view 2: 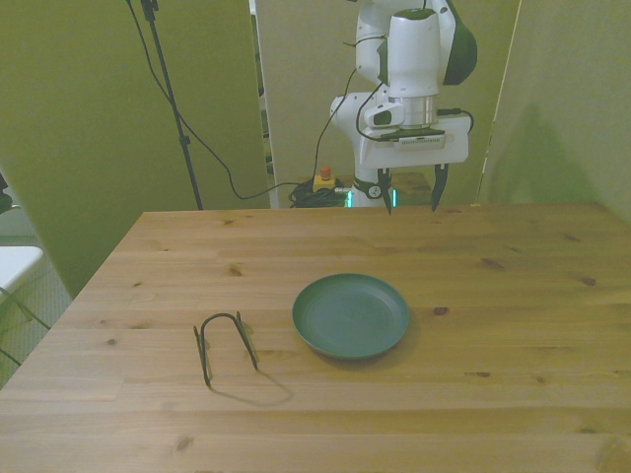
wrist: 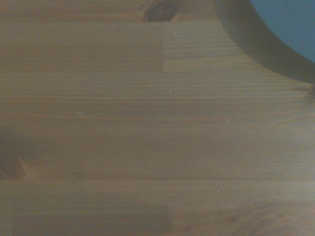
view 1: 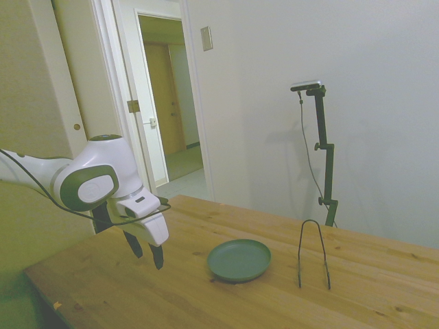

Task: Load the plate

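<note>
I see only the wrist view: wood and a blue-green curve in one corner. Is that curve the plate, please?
Observer: Yes. In the front view the round dark green plate lies flat on the wooden table, and nothing is on it.
Operator: Is the gripper already over the plate?
Observer: No. In the side view the gripper hangs above bare wood, beside the plate, not touching it.
Operator: Are the fingers open, and do they hold something?
Observer: In the front view they stand apart, with nothing between them.
Operator: Is anything else on the table?
Observer: A thin black wire rack stands at the plate's other side, on the front view's left, apart from it.
</note>
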Action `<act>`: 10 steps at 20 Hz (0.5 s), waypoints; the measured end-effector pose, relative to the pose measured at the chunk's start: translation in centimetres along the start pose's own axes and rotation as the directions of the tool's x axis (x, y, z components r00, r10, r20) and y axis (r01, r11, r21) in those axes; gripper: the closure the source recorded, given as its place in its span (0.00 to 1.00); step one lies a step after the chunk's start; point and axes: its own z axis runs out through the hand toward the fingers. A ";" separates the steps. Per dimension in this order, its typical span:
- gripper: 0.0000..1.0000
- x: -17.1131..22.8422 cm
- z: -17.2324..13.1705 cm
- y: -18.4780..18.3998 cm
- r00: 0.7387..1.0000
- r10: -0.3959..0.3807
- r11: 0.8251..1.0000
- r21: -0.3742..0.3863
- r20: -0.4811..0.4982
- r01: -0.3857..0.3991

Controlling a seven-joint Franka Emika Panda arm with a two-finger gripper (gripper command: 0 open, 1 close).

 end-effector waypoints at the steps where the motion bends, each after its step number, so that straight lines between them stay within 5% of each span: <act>1: 0.00 0.0 0.0 0.0 1.000 -0.001 1.000 -0.003 -0.002 0.001; 5: 0.00 1.0 0.1 -1.1 0.991 0.115 0.993 0.046 -0.074 -0.112; 10: 0.00 2.2 2.5 -5.2 0.944 0.265 0.964 0.085 -0.196 -0.253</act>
